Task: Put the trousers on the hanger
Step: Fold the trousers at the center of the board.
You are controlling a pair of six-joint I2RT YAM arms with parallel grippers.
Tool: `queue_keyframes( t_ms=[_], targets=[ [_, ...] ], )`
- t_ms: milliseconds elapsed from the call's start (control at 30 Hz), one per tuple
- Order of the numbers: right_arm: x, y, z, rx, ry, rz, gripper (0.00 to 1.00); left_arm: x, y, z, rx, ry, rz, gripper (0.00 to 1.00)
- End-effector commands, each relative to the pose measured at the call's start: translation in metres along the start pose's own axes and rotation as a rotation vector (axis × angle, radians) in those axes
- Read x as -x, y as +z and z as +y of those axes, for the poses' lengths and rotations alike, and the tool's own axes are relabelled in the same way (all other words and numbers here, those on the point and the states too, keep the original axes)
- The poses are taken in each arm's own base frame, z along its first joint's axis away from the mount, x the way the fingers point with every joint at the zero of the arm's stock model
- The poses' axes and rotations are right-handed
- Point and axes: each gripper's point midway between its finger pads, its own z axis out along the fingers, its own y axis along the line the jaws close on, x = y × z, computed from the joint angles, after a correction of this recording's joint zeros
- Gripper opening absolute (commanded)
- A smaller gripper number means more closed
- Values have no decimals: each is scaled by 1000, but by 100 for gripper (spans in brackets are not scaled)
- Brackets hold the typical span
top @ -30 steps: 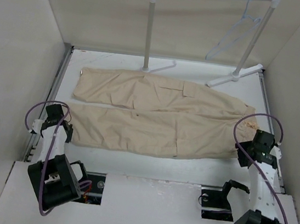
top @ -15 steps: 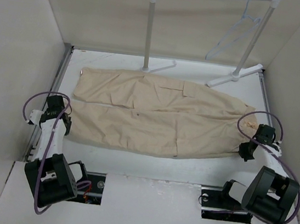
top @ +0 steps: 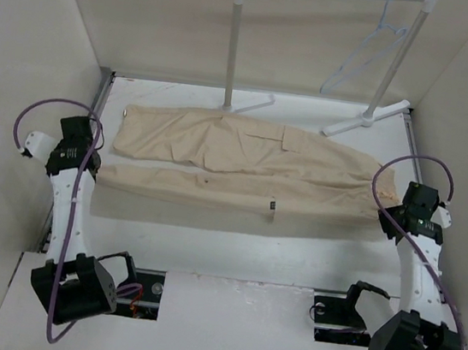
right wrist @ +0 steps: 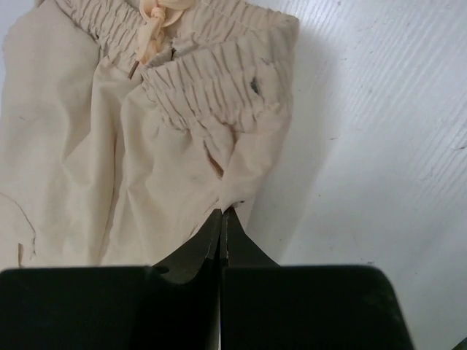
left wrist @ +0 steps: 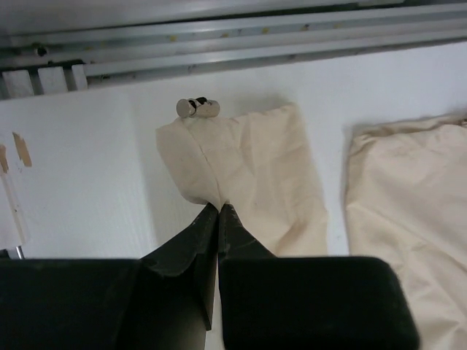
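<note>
Table (top: pixel 207 245): the trousers (top: pixel 246 151) lie across its middle, waist twd the right edge, hems twd the left. The far leg lies flat; the near leg looks gathered into a narrow band btwn your two arms.

The rail (top: pixel 232 45) stands at the far edge. The hanger (top: pixel 366 54) hangs by its hook at the rail's right end, well apart from the cloth, nothing on it yet.

L gripper (left wrist: pixel 219 217): fingers pressed together, pinching the near leg's hem. R gripper (right wrist: pixel 221 219): fingers pressed together, pinching the near corner of the elastic waistband.

Risks, as I judge them:
- Both pinches bite only a thin bit of cloth edge, so lift fast or pull the arms apart and either end could slip out.
- Only the near side is held, so the far leg will prob drag over the table and twist the span.
- The hanger is light and free on its hook. Nudge it w/ sagging cloth and it may swing or unhook.
</note>
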Motion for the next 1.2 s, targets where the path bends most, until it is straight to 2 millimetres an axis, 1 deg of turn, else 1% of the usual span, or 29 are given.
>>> queue_keyframes(
  t_ms=[0,67,100,133,233,300,367,433,567,600,667,733,767,833,867,933,967,1000,1067,1100,1133,1167],
  targets=[
    [24,-1,18,2,-8,-73,1,36,-14,-34,-25,25,-115,0],
    [33,0,29,1,-8,-83,1,50,-20,-62,-49,41,-157,0],
    [39,2,34,-1,0,-96,1,54,-20,-74,-56,51,-172,0],
    [47,4,42,2,7,-115,0,59,-19,-92,-69,64,-192,0],
    [67,8,69,19,26,-140,0,64,-14,-147,-119,109,-218,0],
    [80,13,94,32,9,-139,1,63,-5,-180,-137,133,-228,0],
    [90,24,118,37,-5,-131,1,58,10,-209,-144,156,-223,0],
    [99,41,140,30,-18,-123,1,52,29,-236,-139,180,-214,0],
    [104,85,185,31,-47,-68,1,42,60,-288,-156,239,-223,1],
    [102,97,195,26,-55,-46,1,40,67,-301,-163,254,-231,1],
    [103,121,209,3,-69,-28,1,36,80,-325,-183,278,-254,2],
    [97,143,221,-8,-80,-3,3,31,95,-345,-211,301,-274,5],
    [95,152,226,-15,-83,0,4,28,101,-353,-223,311,-285,7],
    [93,161,235,-10,-84,6,9,27,107,-363,-244,321,-303,9],
    [91,164,240,-5,-85,8,13,26,108,-368,-258,321,-310,13],
    [88,162,251,29,-96,16,38,22,107,-372,-285,334,-298,27],
    [87,156,255,49,-103,26,47,23,104,-371,-292,335,-295,33],
    [88,147,256,62,-116,21,53,24,99,-369,-301,335,-290,38],
    [92,128,255,88,-137,5,64,38,75,-358,-311,309,-298,48],
    [94,116,250,97,-149,-4,68,41,58,-354,-328,299,-310,53],
    [94,104,244,107,-151,-13,70,42,44,-348,-348,289,-319,58],
    [93,95,235,111,-148,-26,72,35,28,-345,-381,281,-314,59]
  ],
)
